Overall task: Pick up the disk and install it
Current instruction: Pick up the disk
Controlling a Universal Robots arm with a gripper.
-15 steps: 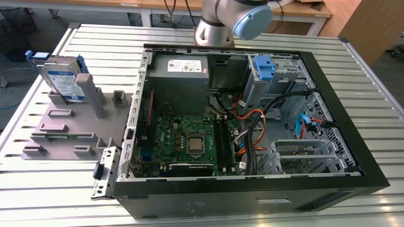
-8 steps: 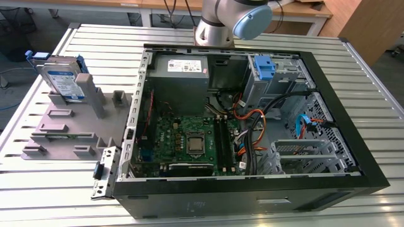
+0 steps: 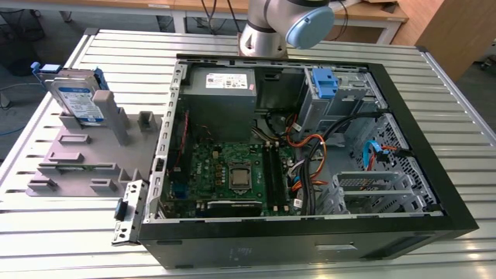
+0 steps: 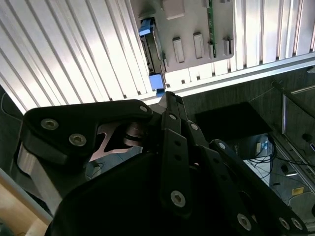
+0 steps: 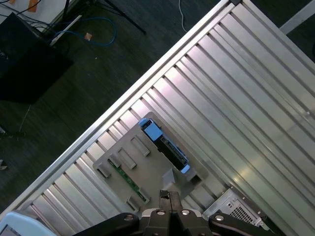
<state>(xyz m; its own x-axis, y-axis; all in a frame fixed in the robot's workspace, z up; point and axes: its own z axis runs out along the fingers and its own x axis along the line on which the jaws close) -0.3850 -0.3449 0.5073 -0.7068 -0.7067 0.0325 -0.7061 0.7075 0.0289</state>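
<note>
The disk (image 3: 78,96) is a silver drive with a white-and-blue label in a blue carrier. It stands upright in a slot of the grey holder block (image 3: 85,157) at the exterior view's left. In the first wrist view the disk (image 5: 165,145) is seen from far above, edge up, on the block (image 5: 130,169). My gripper (image 5: 170,195) hangs high over the block, well apart from the disk, with its fingers shut together and nothing between them. In the second wrist view the gripper (image 4: 170,96) points toward the disk (image 4: 152,54).
An open black computer case (image 3: 434,192) lies on the slatted metal table (image 3: 69,244), with the motherboard, cables, a grey power supply (image 3: 225,81) and a blue bracket (image 3: 326,81) at the drive bay. A loose metal plate (image 3: 128,212) leans at the case's near corner.
</note>
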